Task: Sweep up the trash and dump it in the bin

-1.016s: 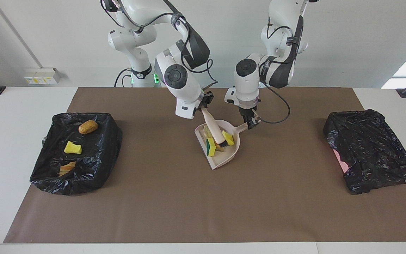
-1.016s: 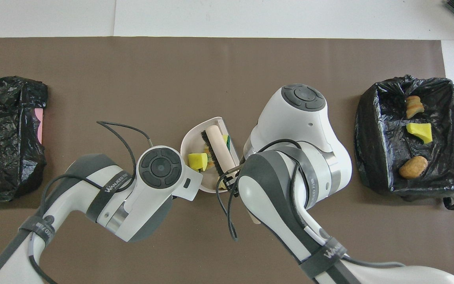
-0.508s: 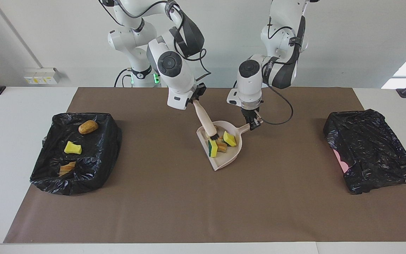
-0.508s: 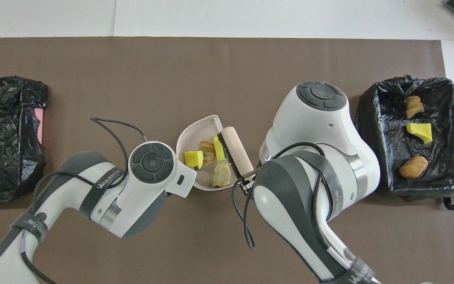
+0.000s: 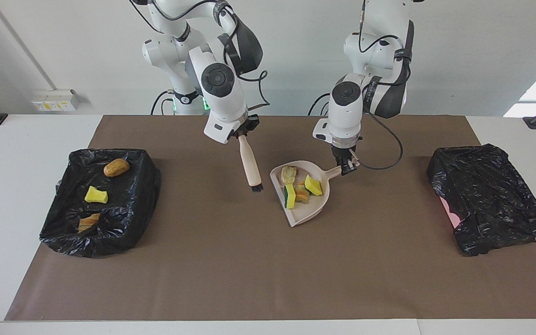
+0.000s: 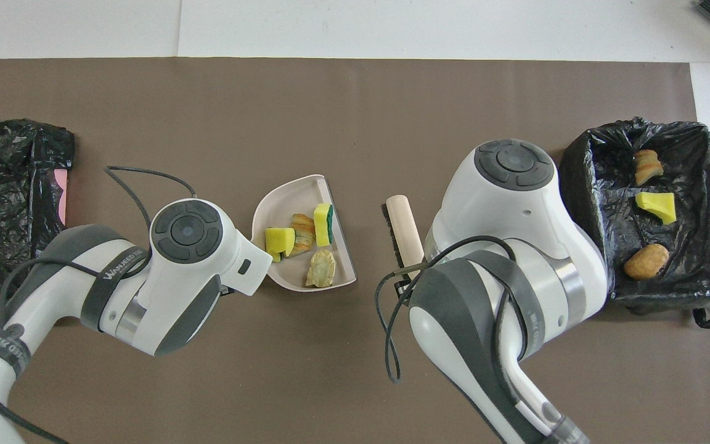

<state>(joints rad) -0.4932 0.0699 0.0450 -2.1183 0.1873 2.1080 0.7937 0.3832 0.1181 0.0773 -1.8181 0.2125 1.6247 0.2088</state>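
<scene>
A pale dustpan (image 5: 306, 215) (image 6: 281, 198) sits mid-table with several chunks of trash (image 5: 313, 184) (image 6: 280, 239) in it, yellow, orange and tan. My left gripper (image 5: 346, 166) is shut on the dustpan's handle; in the overhead view the arm's wrist hides it. My right gripper (image 5: 241, 135) is shut on the wooden handle of a brush (image 5: 251, 163) (image 6: 403, 227), which hangs bristles down over the mat beside the dustpan, apart from it. The bin (image 5: 142, 195) (image 6: 577, 203), lined with a black bag, stands at the right arm's end and holds three chunks.
A second black-bagged container (image 5: 491, 200) (image 6: 10, 209) with a bit of pink showing lies at the left arm's end. A brown mat (image 5: 249, 270) covers the table between the two.
The brush has come up out of the dustpan and moved toward the right arm's end. The dustpan with its trash has shifted toward the left arm's end, held by the left gripper.
</scene>
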